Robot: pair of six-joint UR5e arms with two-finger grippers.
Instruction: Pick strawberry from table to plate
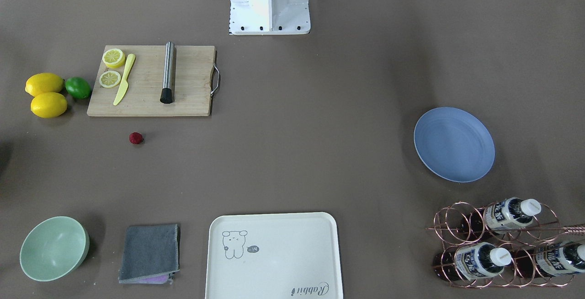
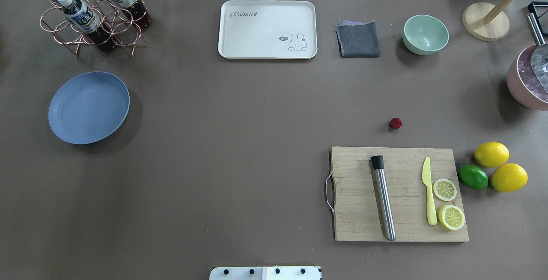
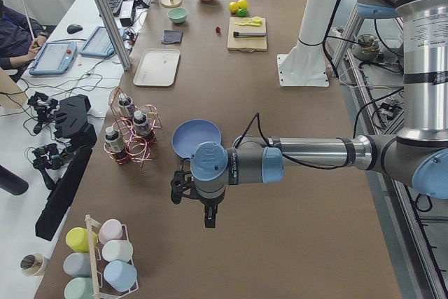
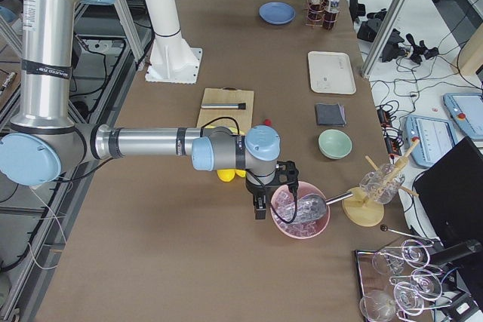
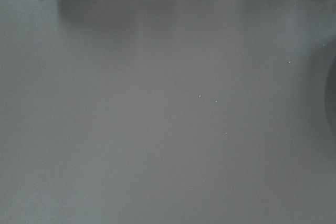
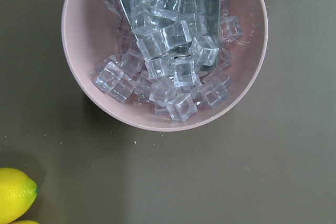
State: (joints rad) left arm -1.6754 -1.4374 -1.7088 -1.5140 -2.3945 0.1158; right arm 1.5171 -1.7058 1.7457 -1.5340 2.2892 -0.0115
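The strawberry (image 1: pixel 135 138) (image 2: pixel 395 123), tiny and dark red, lies on the bare table (image 1: pixel 292 162) just beyond the cutting board. The blue plate (image 1: pixel 454 144) (image 2: pixel 88 107) sits empty far across the table on the robot's left side. My left gripper (image 3: pixel 208 219) shows only in the exterior left view, hanging over the table near the plate (image 3: pixel 196 138); I cannot tell if it is open or shut. My right gripper (image 4: pixel 259 207) shows only in the exterior right view, above a pink bowl of ice, well away from the strawberry (image 4: pixel 267 121); its state cannot be told.
A wooden cutting board (image 2: pixel 398 194) holds a steel muddler, a yellow knife and lemon halves. Two lemons and a lime (image 2: pixel 473 177) lie beside it. A cream tray (image 2: pixel 267 29), grey cloth (image 2: pixel 358 39), green bowl (image 2: pixel 425 34), bottle rack (image 2: pixel 92 14) and the ice bowl (image 6: pixel 163 51) line the edges.
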